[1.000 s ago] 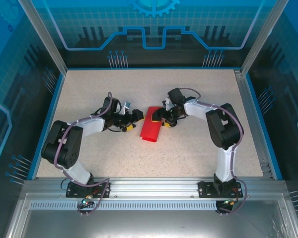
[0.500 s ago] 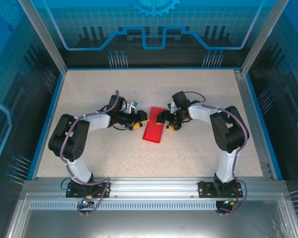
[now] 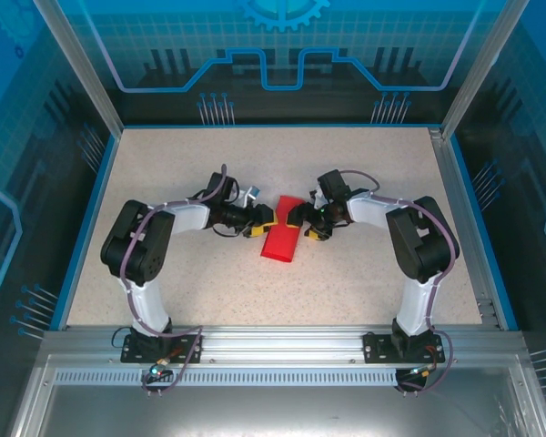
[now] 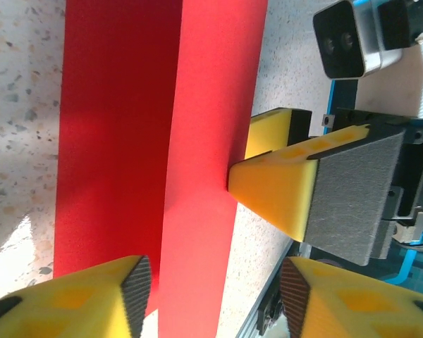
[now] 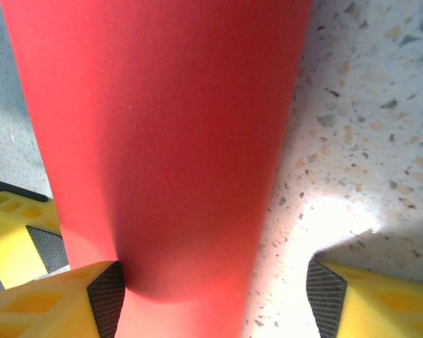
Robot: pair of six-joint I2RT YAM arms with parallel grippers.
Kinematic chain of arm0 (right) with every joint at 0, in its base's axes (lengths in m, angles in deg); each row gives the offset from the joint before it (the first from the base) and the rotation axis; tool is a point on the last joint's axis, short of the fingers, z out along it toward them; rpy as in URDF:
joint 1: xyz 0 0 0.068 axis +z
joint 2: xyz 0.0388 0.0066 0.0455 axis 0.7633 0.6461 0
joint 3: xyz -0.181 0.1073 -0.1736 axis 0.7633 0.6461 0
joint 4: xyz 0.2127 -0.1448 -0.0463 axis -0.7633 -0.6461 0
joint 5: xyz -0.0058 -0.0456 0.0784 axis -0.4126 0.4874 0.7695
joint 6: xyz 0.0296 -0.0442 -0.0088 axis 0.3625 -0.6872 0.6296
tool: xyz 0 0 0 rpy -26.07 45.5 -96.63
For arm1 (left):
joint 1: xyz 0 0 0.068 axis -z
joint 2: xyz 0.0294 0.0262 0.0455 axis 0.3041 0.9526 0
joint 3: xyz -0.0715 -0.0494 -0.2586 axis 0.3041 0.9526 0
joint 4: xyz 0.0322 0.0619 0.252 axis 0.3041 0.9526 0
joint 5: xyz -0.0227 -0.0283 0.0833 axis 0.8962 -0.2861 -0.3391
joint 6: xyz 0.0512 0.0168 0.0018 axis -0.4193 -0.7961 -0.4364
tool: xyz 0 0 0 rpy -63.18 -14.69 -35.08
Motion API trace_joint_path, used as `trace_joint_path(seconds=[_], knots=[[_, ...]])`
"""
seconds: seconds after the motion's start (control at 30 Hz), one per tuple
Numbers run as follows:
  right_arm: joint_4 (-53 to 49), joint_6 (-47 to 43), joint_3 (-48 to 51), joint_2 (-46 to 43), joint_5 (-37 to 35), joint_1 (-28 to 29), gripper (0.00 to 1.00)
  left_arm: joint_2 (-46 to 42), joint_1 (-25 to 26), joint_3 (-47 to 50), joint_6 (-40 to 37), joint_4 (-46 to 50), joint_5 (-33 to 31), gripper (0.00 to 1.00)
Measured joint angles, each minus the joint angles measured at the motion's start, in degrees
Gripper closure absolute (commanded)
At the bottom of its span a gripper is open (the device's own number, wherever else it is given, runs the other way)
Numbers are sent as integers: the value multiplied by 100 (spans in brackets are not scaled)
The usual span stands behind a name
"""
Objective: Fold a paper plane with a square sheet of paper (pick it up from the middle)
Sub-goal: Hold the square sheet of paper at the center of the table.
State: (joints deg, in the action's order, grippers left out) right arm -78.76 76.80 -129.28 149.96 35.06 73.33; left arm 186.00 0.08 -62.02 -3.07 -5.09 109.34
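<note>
The square sheet of paper [image 3: 281, 240] lies folded into a long red strip at the middle of the worktop [image 3: 364, 291]. My left jaws stand apart on one side of it, straddling a long edge without pinching it. My right jaws gape on the other side. One pad [image 5: 106, 296] touches the curled fold, and the other sits over bare worktop beside it.

Thin bright red paper sheet [image 3: 281, 240]: plain, unmarked, with a darker red band where shaded.
Speckled stone-look desk [image 3: 346, 300]: beige with brown and grey flecks, blue strip along its edges.
Left gripper [image 4: 213, 282], right gripper [image 5: 215, 303]: yellow jaws, dark grey cross-hatched pads [image 5: 106, 299].
Left arm [image 3: 132, 259], right arm [image 3: 419, 241]: black and white, purple cables.
Enclosure walls [image 3: 36, 182]: blue with a pale grid.
</note>
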Motion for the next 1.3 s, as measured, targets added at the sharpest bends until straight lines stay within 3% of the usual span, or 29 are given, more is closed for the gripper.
trace_joint_path(seconds=[0.2, 0.3, 0.5, 0.63, 0.87, 1.3], knots=[[39, 98, 15, -9, 2, 0, 27, 192, 48, -66, -87, 61, 26, 50], [50, 103, 26, -11, 2, -2, 28, 234, 50, -76, -101, 109, 26, 59], [70, 125, 39, -13, 4, -7, 28, 323, 50, -153, -66, 127, 22, 88], [201, 125, 96, -50, 13, -4, 29, 332, 50, -153, 107, -9, -63, 95], [413, 203, 195, -118, 37, 11, 38, 337, 50, -105, 686, -542, -361, 97], [275, -11, 7, -116, -63, 37, 39, 352, 50, 323, 1169, -1023, -433, 95]])
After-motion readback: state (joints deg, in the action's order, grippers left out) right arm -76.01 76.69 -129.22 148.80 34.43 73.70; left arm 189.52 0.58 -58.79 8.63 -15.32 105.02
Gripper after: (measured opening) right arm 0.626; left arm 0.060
